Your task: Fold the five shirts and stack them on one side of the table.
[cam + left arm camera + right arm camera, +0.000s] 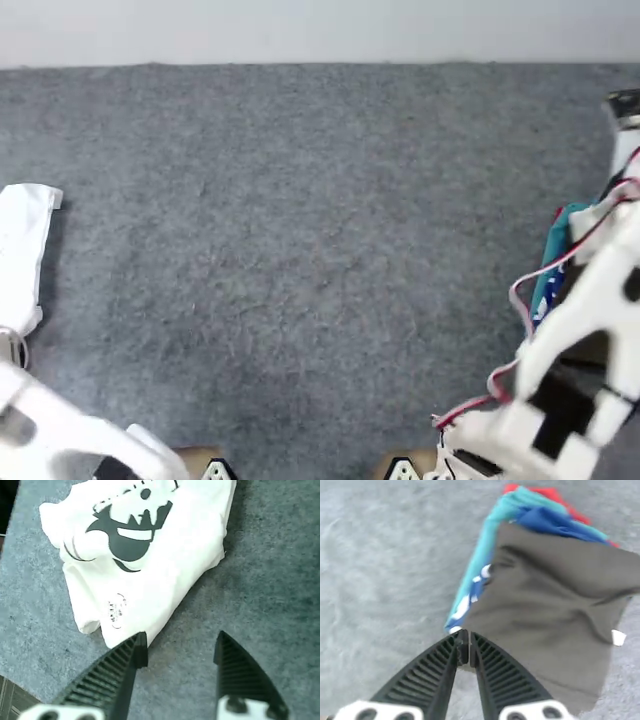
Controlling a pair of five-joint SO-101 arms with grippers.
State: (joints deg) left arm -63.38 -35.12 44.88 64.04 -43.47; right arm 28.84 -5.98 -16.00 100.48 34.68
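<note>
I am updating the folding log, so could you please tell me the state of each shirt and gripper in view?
White fabric shirt with black print: not folded, lying alone on the grey felt table.
Dark grey-brown fabric shirt: folded, top of the stack.
Teal shirt: stacked beneath it.
Blue shirt: stacked beneath it.
Red shirt: stacked beneath it.
Left gripper: open, empty.
Right gripper: shut, tips at the dark shirt's edge.
</note>
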